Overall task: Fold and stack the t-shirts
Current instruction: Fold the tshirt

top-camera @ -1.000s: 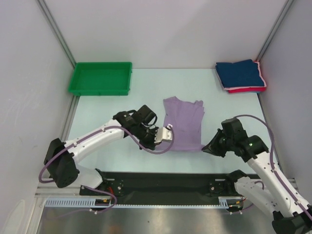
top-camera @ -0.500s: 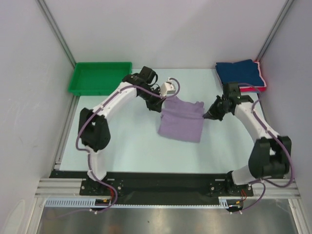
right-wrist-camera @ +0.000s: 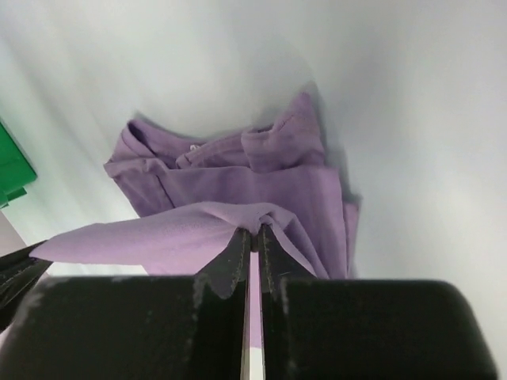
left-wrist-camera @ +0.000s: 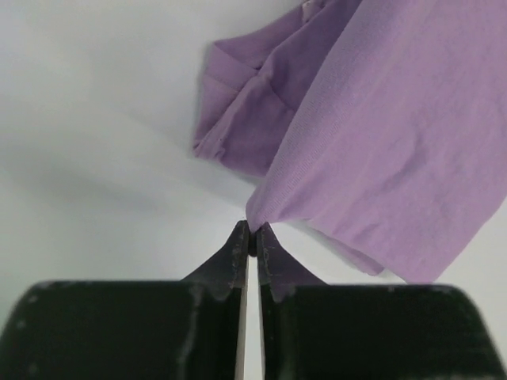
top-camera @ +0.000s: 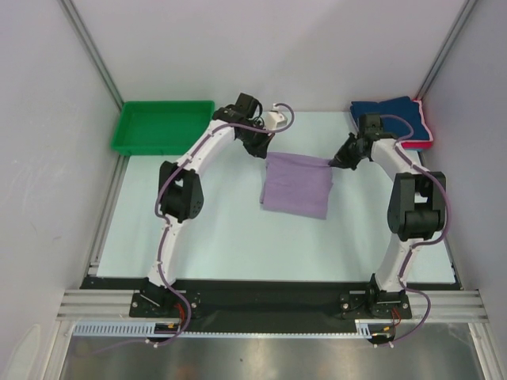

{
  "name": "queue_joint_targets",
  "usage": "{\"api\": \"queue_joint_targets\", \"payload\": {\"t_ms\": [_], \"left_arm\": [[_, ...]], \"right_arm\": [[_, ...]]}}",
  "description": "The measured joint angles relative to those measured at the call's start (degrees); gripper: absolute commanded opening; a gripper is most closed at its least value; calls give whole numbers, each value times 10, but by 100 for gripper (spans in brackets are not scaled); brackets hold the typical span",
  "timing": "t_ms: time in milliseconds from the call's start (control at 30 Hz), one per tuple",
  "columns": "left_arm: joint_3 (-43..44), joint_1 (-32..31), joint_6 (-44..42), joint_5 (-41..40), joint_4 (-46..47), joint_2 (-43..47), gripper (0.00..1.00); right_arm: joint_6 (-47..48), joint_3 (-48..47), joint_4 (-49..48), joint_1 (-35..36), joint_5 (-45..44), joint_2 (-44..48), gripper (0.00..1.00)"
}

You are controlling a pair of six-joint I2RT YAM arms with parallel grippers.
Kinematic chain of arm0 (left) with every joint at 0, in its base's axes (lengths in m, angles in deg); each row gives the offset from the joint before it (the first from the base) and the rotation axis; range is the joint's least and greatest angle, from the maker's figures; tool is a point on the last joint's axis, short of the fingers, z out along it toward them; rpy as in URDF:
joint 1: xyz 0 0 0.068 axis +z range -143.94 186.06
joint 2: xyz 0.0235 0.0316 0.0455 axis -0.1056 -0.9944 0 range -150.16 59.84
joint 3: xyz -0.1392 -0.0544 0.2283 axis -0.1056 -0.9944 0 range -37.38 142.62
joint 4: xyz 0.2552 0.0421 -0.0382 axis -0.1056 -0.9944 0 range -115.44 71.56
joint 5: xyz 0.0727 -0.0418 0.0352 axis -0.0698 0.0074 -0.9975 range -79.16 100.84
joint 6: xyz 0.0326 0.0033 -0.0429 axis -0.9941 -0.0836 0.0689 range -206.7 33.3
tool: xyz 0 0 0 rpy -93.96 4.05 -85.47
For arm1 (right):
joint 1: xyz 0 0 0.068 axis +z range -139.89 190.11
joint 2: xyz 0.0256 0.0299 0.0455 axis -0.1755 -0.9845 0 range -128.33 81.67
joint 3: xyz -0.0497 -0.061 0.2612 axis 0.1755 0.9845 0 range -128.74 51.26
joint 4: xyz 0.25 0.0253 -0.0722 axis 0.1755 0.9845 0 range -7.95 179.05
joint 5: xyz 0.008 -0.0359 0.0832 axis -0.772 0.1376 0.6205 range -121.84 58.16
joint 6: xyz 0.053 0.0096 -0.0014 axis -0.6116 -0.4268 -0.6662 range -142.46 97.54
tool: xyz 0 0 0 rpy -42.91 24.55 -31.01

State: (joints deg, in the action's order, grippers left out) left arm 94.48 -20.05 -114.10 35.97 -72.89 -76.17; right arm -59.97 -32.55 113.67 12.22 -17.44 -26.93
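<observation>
Tabletop [top-camera: 214,229]: both claws [left-wrist-camera: 252,230] [right-wrist-camera: 255,232] tight on lavender t-shirt [top-camera: 297,187]

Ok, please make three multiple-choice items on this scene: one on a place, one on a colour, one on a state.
1. Where does the tray stand?
A. far left corner
B. far right corner
C. between the arm bases

2. What colour is the shirt that lies on top of another shirt?
A. the pink-red shirt
B. the navy shirt
C. the lavender shirt

3. How do the left jaws and the right jaws stand?
A. both open
B. only the left shut
C. both shut on the lavender shirt

Key:
1 A, the top view shows it at the far left.
2 B, it covers the pink-red shirt, of which only an edge shows.
3 C, each wrist view shows them pinching lavender cloth.
</observation>
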Motion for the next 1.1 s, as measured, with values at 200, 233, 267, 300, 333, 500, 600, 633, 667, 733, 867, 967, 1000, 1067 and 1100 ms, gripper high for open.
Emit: {"api": "queue_joint_targets", "payload": {"t_ms": [200, 233, 267, 300, 333, 500, 600, 633, 667, 733, 867, 967, 1000, 1067, 1100], "left_arm": [[-9, 5, 46, -50, 49, -6, 63], [-9, 8, 54, -63, 58, -8, 61], [-9, 11, 63, -73, 64, -9, 58], [-9, 14, 71, -79, 66, -9, 56], [-9, 16, 79, -80, 69, -9, 52], [-147, 19, 118, -50, 136, 61, 46], [-191, 5, 126, -37, 147, 82, 53], [-191, -3, 129, -36, 153, 81, 54], [-190, -11, 135, -35, 157, 78, 55], [-184, -25, 151, -34, 167, 71, 55], [-181, -37, 185, -40, 202, 56, 59], [-176, -32, 209, -39, 227, 45, 67], [-170, -29, 216, -38, 234, 38, 71], [-160, -26, 232, -33, 252, 25, 72], [-156, -25, 237, -32, 259, 20, 71]], "right_arm": [[-3, -18, -6, -8, -25, -35, 49], [-2, -26, -5, -10, -33, -43, 49], [-1, -35, -2, -12, -42, -49, 49], [0, -41, -1, -13, -50, -51, 48], [3, -46, -1, -15, -63, -50, 47], [24, 10, -25, 6, -107, 27, 33], [29, 66, -36, 41, -107, 83, 31], [30, 74, -38, 53, -103, 87, 31], [30, 78, -41, 60, -102, 87, 32], [29, 91, -48, 66, -98, 78, 39], [36, 112, -59, 49, -95, 60, 44], [52, 111, -78, 29, -84, 39, 46], [58, 110, -86, 23, -78, 31, 46], [67, 110, -101, 13, -63, 14, 46], [71, 110, -107, 9, -57, 6, 45]]}}
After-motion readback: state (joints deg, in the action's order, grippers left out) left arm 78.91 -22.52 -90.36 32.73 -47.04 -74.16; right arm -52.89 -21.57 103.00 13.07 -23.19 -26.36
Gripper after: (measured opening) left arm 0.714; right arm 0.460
